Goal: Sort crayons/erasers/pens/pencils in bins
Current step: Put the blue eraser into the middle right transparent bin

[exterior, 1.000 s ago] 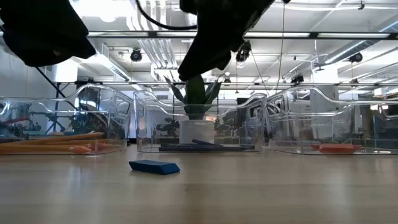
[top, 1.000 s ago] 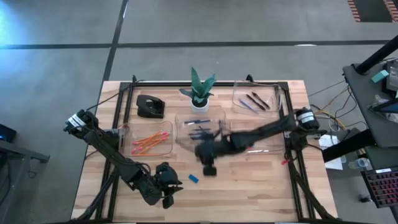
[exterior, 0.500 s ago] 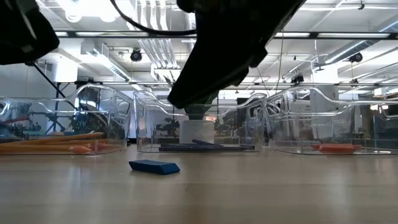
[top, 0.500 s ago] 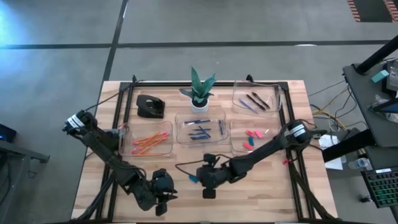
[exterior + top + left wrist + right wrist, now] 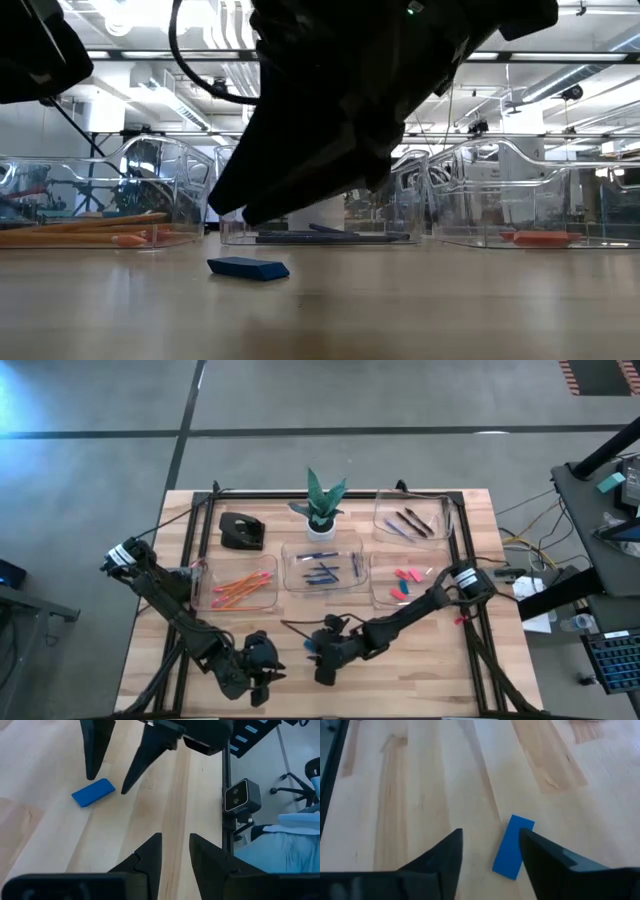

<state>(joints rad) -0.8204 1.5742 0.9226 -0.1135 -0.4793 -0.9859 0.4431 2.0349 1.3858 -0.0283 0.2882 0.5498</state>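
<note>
1. The blue eraser [image 5: 513,846] is lying loose on the bare table [image 5: 420,670], near the front.
2. The right gripper [image 5: 490,851] is hovering just above it, fingers spread, empty.
3. Next it needs lowering, closing, then carrying to the eraser bin [image 5: 378,592].
4. The left gripper [image 5: 174,851] is waiting nearby, gapped and empty.

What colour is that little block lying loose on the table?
Blue eraser, clearest in the right wrist view.

Occluded / unclear bits
Blue eraser [image 5: 310,647] mostly hidden under right claw [image 5: 322,670] from above (low view: arm blocks plant pot [image 5: 320,212]).
</note>
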